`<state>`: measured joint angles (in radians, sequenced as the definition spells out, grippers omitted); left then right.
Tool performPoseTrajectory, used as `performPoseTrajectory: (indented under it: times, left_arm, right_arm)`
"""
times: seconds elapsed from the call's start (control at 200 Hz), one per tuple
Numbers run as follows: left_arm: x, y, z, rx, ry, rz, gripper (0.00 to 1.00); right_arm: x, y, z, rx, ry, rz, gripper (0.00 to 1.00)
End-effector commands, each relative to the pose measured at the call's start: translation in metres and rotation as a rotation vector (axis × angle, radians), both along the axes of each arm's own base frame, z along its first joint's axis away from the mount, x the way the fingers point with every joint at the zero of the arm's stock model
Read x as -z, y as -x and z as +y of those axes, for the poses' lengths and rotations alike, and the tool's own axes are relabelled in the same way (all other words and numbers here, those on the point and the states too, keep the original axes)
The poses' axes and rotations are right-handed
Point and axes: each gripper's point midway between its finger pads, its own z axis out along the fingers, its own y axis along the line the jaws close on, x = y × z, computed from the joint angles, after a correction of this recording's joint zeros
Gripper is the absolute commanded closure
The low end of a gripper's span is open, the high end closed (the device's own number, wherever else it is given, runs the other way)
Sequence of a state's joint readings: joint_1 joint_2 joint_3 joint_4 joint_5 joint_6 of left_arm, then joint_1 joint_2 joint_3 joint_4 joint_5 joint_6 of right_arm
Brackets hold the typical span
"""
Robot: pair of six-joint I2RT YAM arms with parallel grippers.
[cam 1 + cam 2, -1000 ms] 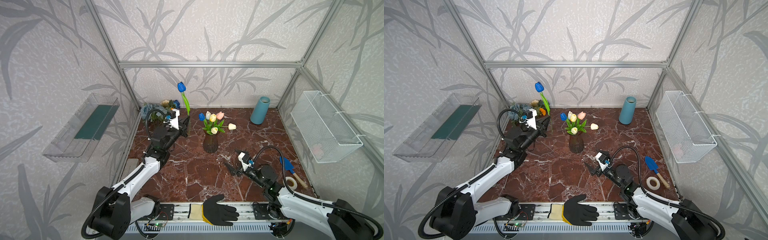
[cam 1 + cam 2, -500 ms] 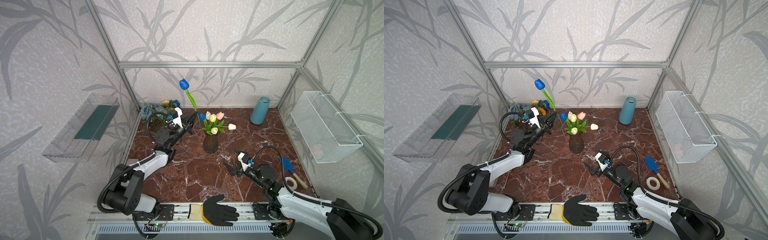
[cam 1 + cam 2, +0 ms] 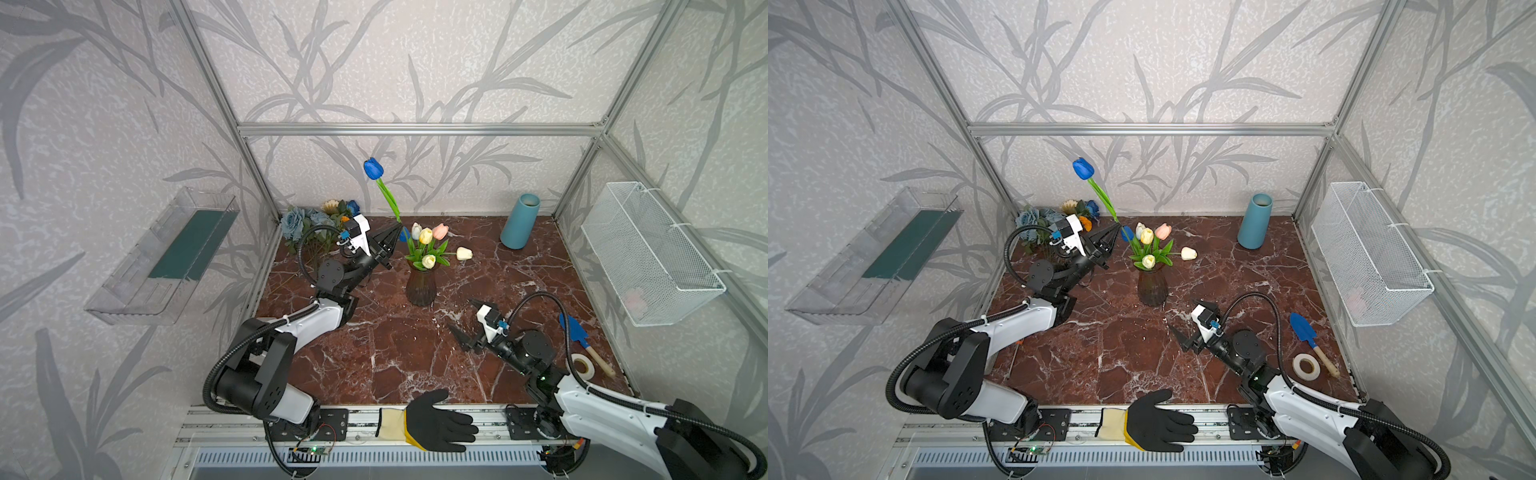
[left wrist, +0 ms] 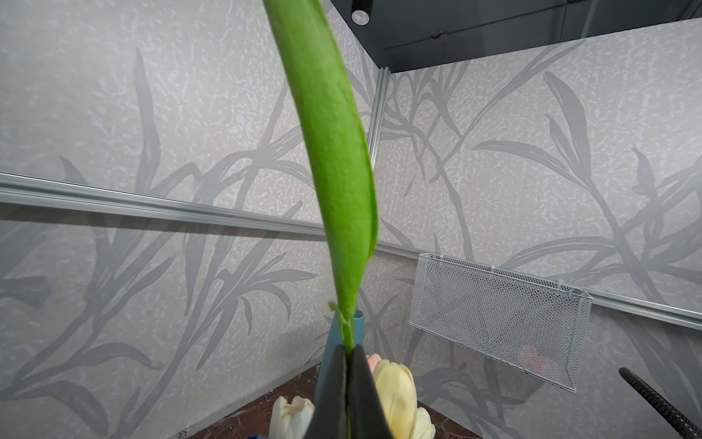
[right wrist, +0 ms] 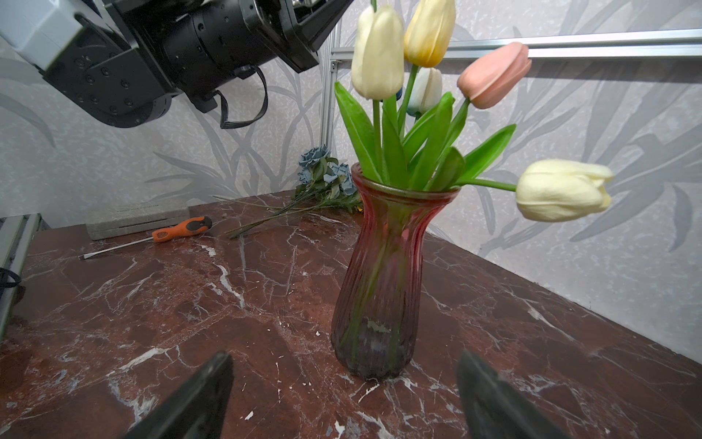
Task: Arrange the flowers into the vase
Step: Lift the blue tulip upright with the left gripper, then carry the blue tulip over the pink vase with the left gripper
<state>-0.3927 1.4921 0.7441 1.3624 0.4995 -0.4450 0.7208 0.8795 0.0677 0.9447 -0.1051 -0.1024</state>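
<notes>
Over the tabletop (image 3: 395,353), left fingers (image 3: 390,237) are clamping a blue tulip (image 3: 372,168) low on its probably light, bendy stem; right fingers (image 3: 460,334) are gaping empty.

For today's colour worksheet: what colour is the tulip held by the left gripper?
Blue; the tulip shows best in a top view.

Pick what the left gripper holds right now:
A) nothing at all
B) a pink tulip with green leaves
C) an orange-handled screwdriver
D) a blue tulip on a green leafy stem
D: in a top view, the left gripper is shut on the lower stem of the blue tulip, whose bloom stands high above it.
</notes>
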Motion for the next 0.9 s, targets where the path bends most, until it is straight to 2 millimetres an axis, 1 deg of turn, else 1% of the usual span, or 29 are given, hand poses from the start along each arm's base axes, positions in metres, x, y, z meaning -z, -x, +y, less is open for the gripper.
performPoseTrajectory:
  times: [0.0, 0.205, 0.455, 0.59, 0.735, 0.895]
  left_arm:
    - [0.003, 0.001, 0.0, -0.004, 0.0, -0.015, 1.0]
    - [0.022, -0.009, -0.003, -0.036, -0.056, 0.022, 1.0]
    - [0.042, -0.016, -0.008, -0.018, -0.071, 0.075, 1.0]
    - [0.048, -0.015, -0.008, -0.017, -0.075, 0.094, 1.0]
    - [0.054, -0.011, -0.014, 0.013, -0.081, 0.115, 1.0]
    - [0.052, -0.004, -0.017, 0.021, -0.089, 0.118, 1.0]
  right_arm:
    - [-0.008, 0.002, -0.001, 0.002, -0.021, -0.024, 0.08]
    - [-0.008, 0.001, 0.0, 0.001, -0.021, -0.024, 0.08]
    - [-0.006, 0.0, 0.0, 0.002, -0.016, -0.02, 0.08]
    - [-0.006, 0.0, 0.0, 0.005, -0.013, -0.02, 0.08]
    - [-0.005, -0.001, 0.001, 0.003, -0.013, -0.018, 0.08]
    - [-0.005, -0.001, 0.0, 0.005, -0.013, -0.017, 0.08]
